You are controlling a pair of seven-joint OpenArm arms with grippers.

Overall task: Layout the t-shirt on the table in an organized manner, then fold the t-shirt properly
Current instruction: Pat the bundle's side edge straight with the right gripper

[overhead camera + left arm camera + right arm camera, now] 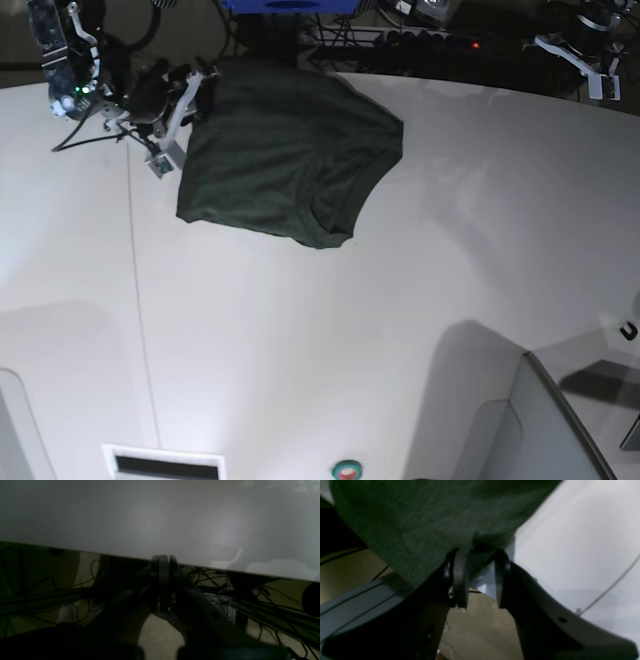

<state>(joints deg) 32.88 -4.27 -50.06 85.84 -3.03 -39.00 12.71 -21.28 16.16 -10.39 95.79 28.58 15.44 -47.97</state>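
Above table (300,330), right fingers (461,577) part-open over t-shirt (285,150).

right gripper (478,555): black curved fingers part-closed, nothing held, over dark green thin-fabric t-shirt (285,160) edge
left gripper (163,562): black fingers pressed together, nothing held, over white bench (160,517) edge

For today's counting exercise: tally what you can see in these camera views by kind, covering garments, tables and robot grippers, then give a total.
Dark green t-shirt: 1
White table: 1
Robot grippers: 2, the left gripper and the right gripper
Total: 4
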